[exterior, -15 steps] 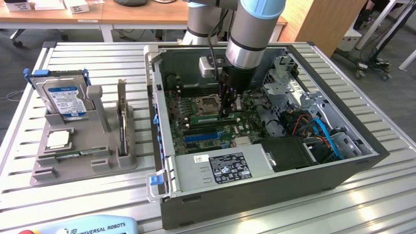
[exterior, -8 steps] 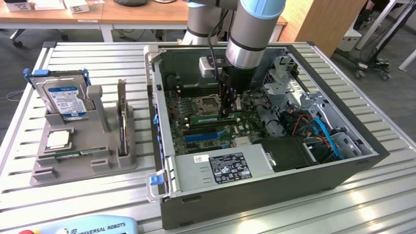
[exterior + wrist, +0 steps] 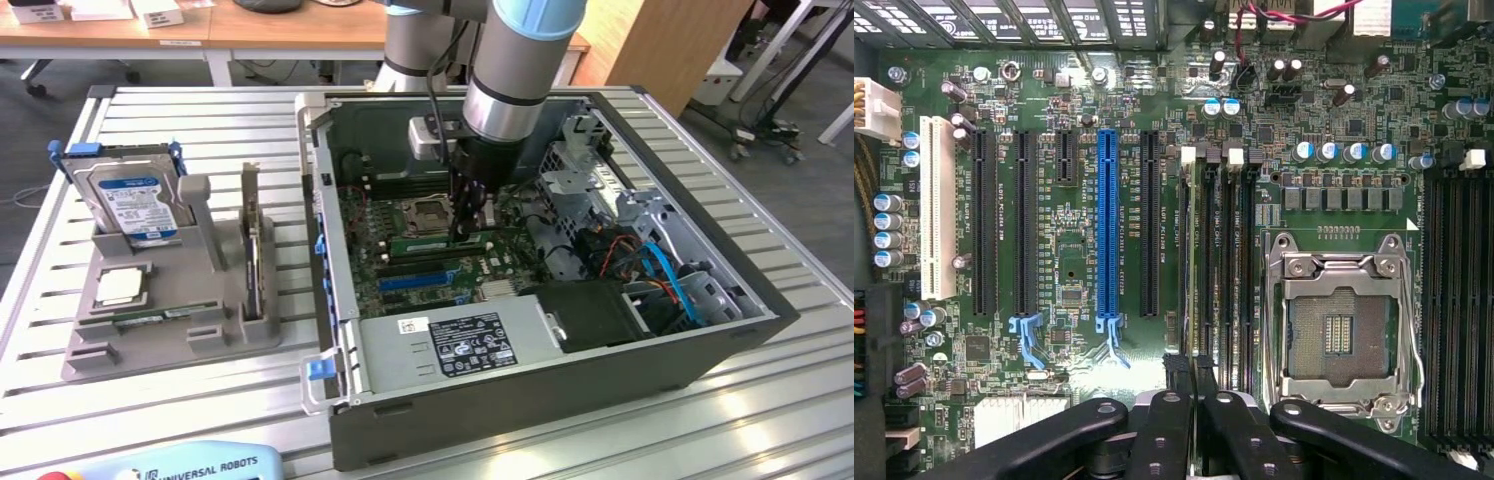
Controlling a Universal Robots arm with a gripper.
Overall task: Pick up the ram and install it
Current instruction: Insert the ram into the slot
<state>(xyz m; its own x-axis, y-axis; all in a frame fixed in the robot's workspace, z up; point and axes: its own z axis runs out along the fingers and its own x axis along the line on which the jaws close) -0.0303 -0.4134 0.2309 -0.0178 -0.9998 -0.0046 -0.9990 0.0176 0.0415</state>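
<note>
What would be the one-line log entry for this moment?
gripper: shut on ram | ram: at memory slot beside empty CPU socket, inside case | seating: cannot tell

Grey arm (image 3: 514, 70), blue cap (image 3: 547, 15), blk fingers (image 3: 1164, 420)

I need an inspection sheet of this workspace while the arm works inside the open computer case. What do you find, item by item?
Surface: slatted aluminium table, carrying an open grey computer case and a grey plastic holder.
Job's things: long thin green ram stick at the black memory slots, in the gripper; a second alike stick lies in the holder.
Clutter: silver-and-blue hard drive and square silver processor chip, both in the holder.
Grippers: black gripper shut on the ram stick, low inside the case.
Cables: blue and red cables inside the case, on the exterior view's right.
Surroundings: wooden desks behind the table.
</note>
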